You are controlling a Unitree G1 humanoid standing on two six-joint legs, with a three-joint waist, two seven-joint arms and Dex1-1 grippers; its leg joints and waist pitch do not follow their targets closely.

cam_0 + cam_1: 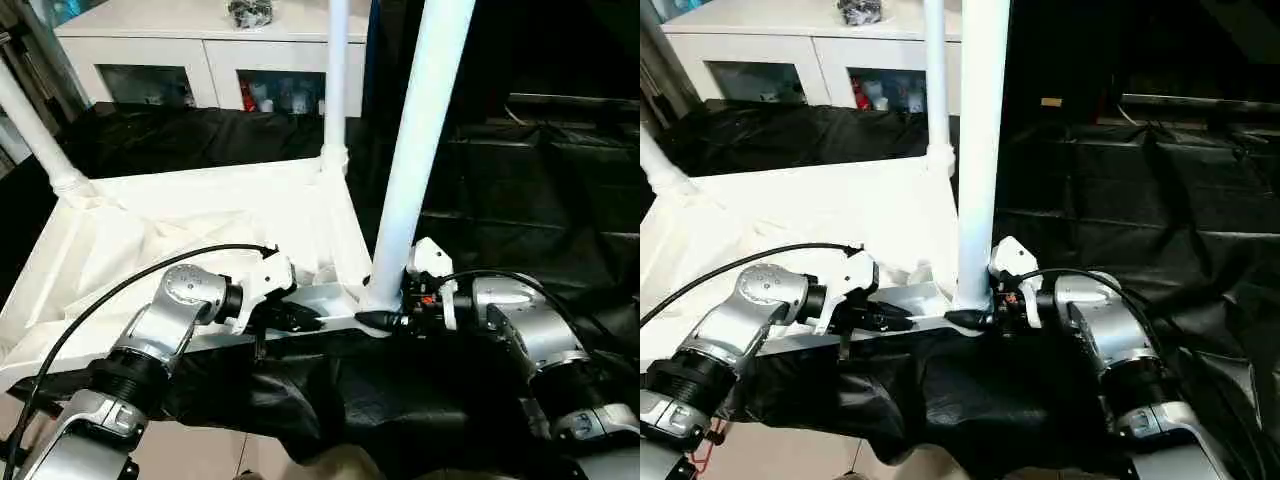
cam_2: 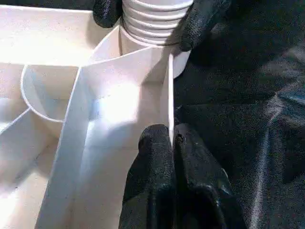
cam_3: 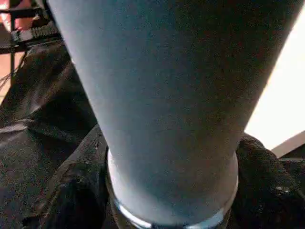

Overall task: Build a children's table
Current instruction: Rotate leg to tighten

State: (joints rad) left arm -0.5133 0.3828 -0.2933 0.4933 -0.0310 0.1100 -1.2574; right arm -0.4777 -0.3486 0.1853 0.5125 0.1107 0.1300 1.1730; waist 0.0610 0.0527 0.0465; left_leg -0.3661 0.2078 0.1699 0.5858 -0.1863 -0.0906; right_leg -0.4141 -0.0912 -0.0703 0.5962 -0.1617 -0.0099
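Left wrist view: the left gripper (image 2: 171, 143) is clenched on the thin upright rim of the tabletop (image 2: 57, 43), one black finger (image 2: 152, 167) on the ribbed inner side and the other on the outer side. At the top of that frame the right gripper's fingertips (image 2: 202, 19) flank the threaded end of a leg (image 2: 155, 16) where it enters the corner socket.

In the left eye view the left gripper (image 1: 300, 318) sits at lower centre on the near edge of the upturned tabletop (image 1: 120, 250), which fills the left half of the frame. Just to its right, the right gripper (image 1: 385, 320) grasps the base of the near leg (image 1: 415, 150), which rises slightly tilted out of the top of the frame. In the right wrist view that leg (image 3: 162, 109) stands between the two black fingers (image 3: 71, 191), which press its foot from both sides.

Two more legs stand in the far sockets: one (image 1: 336, 70) at upper centre, one (image 1: 35, 135) slanting at the upper left edge.

The tabletop lies on a black sheet (image 1: 520, 190) that covers the surface across the right half and hangs in folds along the bottom centre. A pale floor (image 1: 200, 455) shows at lower left. Behind, at the upper left, stands a white cabinet (image 1: 200, 60) with glass doors, small items inside it and a grey bundle (image 1: 250, 12) on top. The upper right of the room is dark.
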